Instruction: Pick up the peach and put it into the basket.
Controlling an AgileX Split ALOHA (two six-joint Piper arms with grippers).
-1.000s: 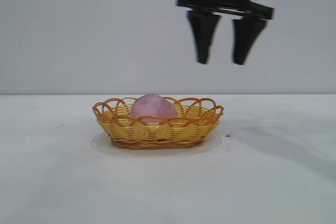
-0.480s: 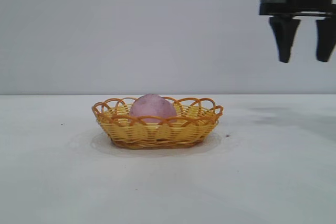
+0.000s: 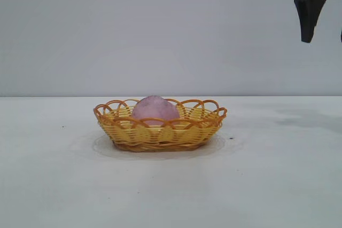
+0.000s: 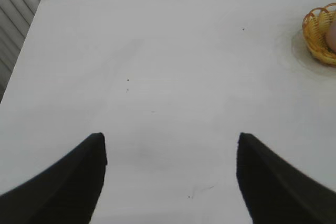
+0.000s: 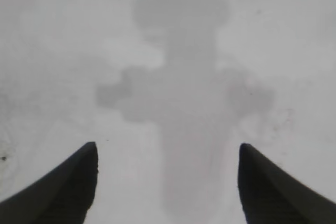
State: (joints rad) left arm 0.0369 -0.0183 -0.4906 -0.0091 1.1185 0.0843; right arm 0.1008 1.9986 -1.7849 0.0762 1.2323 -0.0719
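I see the peach [image 3: 155,109] sitting inside the basket [image 3: 160,134], which rests on the white counter [image 3: 267,185]. My right tool [image 5: 168,182] hangs high above and off to the basket's right, fingers spread and empty (only its shadow lies below). My left tool [image 4: 170,179] is parked well away from the basket, spread wide too.

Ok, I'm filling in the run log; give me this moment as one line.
peach: in basket | right pincer: open, empty, high at exterior view's right edge | left pincer: open, empty, over bare table
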